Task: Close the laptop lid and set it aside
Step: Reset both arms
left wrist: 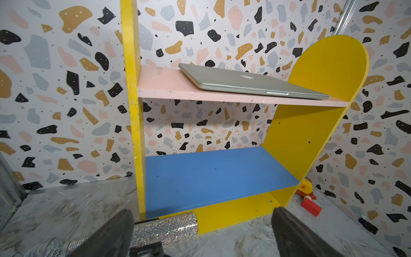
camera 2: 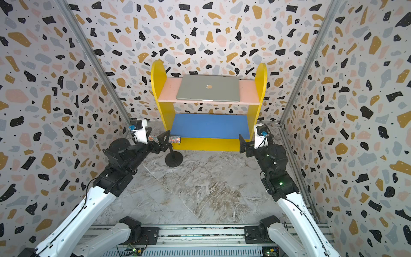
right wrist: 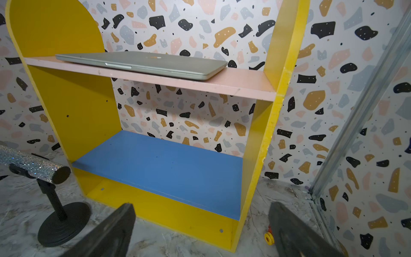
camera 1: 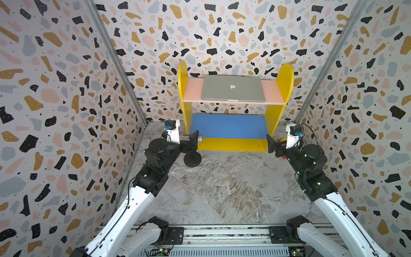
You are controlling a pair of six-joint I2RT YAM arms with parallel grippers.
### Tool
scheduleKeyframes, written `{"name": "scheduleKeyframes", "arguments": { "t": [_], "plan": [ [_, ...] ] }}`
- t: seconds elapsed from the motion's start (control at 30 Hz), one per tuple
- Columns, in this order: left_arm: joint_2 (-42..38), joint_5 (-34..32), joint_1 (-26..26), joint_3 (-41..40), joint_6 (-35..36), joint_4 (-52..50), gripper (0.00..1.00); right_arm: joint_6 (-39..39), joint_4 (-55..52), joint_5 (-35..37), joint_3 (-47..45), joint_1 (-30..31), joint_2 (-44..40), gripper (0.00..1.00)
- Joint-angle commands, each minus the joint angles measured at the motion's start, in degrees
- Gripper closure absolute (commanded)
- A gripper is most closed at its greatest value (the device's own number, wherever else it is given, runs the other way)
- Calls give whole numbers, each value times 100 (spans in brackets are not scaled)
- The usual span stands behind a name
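Both sets of jaws are spread wide and holding nothing. In its wrist view the left gripper (left wrist: 203,211) shows two dark fingers (left wrist: 106,235) far apart, with only the sparkly silver rod (left wrist: 169,224) on its black round-footed stand (camera 1: 192,159) lying just beyond one of them, not pinched. The right gripper (right wrist: 202,205) is the same, fingers splayed and bare shelf between them. Both top views have the two grippers raised, one at each front corner of the yellow two-tier wooden shelf unit (camera 1: 284,77), roughly level with the prize. Up top is the thin silver-grey notebook laptop (camera 1: 233,89), lying flat on the pale pink upper board (camera 1: 193,89), roughly centred between the yellow side panels. The laptop lid (camera 2: 208,88) is down, pale logo facing up, and in the wrist views the seam along the front edge looks shut, with no screen or keys showing. The blue lower board (camera 1: 229,125) is bare, and a small red-and-yellow toy (left wrist: 310,205) sits on the marble-patterned tabletop (camera 1: 222,189) beside the shelf's right side. My read is that the closing is done and the laptop is parked on the shelf, untouched by either arm. If that pink board is the intended resting place, little is left beyond pulling the arms clear.
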Motion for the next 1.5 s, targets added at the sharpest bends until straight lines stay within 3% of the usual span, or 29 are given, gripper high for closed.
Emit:
{"name": "scheduleKeyframes", "arguments": {
  "t": [0.0, 0.17, 0.27, 0.47, 0.63, 0.83, 1.0, 1.23, 1.4, 1.47],
  "plan": [
    [-384, -621, 26, -596, 73, 269, 0, -171, -63, 304, -530, -24, -392, 0],
    [-713, -1392, 26, -1516, 19, 544, 0, -501, 446, 952, -1671, -25, -920, 0],
    [-634, -1754, 26, -2019, 370, 850, 0, -274, 858, 1508, -2417, -24, -1116, 0],
    [-402, -2357, 152, -2971, 619, 1548, 1, -203, 1781, 1853, -3381, -24, -1046, 0],
    [-29, -2533, 259, -3405, 800, 1889, 0, -299, 2629, 2120, -3690, -24, -588, 0],
    [852, -2398, 620, -3637, 903, 2702, 0, -355, 4020, 2277, -3910, -30, 679, 0],
    [1715, -2102, 820, -3583, 1268, 3723, 1, -655, 5406, 2060, -3924, -147, 1852, 0],
    [2563, -1459, 1230, -3675, 1274, 4676, 0, -356, 6050, 880, -3541, -991, 2664, 0],
    [2897, -1241, 1308, -3624, 1303, 4850, 0, -54, 6240, 447, -3148, -1202, 3470, 1],
    [2913, -1240, 1317, -3621, 1299, 4854, 1, 25, 6050, 451, -3150, -1210, 3264, 0]
  ]
}}
